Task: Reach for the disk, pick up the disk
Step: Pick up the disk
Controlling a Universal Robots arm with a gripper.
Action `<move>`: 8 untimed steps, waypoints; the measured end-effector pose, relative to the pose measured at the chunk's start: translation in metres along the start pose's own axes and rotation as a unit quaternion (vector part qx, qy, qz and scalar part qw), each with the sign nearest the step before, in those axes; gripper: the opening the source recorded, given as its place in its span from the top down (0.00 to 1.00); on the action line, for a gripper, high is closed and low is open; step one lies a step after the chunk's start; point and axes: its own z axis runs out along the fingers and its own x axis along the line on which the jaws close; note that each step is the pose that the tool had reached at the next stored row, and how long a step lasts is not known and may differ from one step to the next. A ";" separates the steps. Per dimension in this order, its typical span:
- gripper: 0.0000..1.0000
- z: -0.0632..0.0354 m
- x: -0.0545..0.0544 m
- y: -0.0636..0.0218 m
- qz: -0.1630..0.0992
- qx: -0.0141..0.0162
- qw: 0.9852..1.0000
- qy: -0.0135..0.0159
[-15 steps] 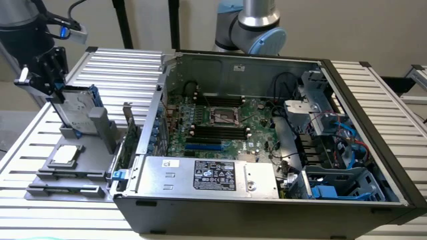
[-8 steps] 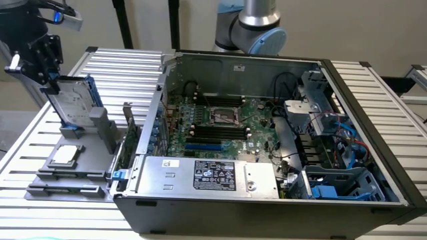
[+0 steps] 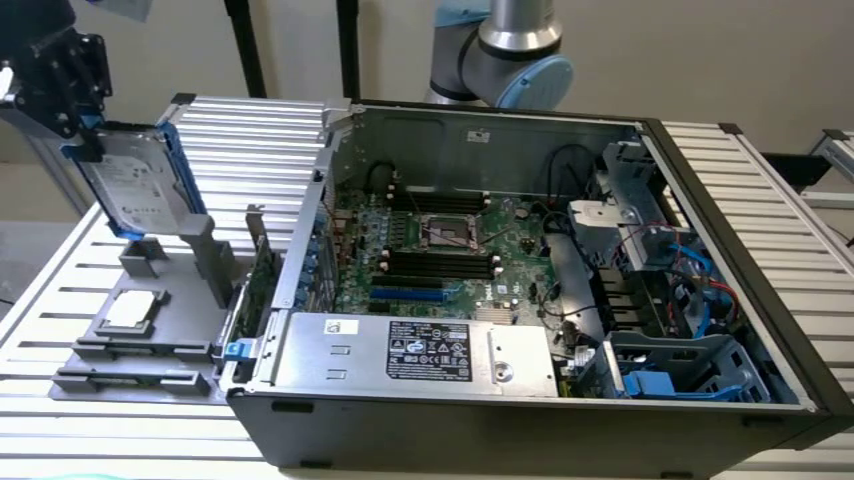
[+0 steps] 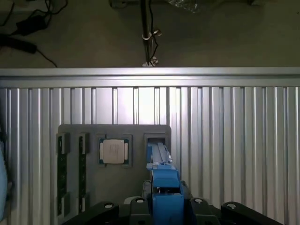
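The disk (image 3: pixel 134 190), a silver-grey hard drive with a white label and a blue bracket, stands upright on edge at the exterior view's left. Its lower end is at the slot of a grey fixture (image 3: pixel 167 335); I cannot tell whether it has cleared the slot. My gripper (image 3: pixel 87 150) comes down from above and is shut on the disk's upper end. In the wrist view, the disk (image 4: pixel 165 183) shows edge-on as a blue strip clamped in the gripper (image 4: pixel 166 208), above the grey fixture (image 4: pixel 117 187).
A small square processor chip (image 3: pixel 134 310) (image 4: pixel 113 151) lies in the fixture beside the disk's slot. An open computer case (image 3: pixel 400 435) with a grey power supply box (image 3: pixel 414 350) stands right of the fixture. Everything rests on a ribbed aluminium table (image 3: pixel 254 130) (image 4: pixel 234 140).
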 end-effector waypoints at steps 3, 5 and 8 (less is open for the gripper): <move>0.67 -0.0140 0.000 -0.0019 0.000 0.000 1.000 -0.001; 0.67 -0.0229 0.000 -0.0044 0.000 0.000 1.000 -0.001; 0.67 -0.0350 0.001 -0.0114 -0.002 0.000 1.000 -0.004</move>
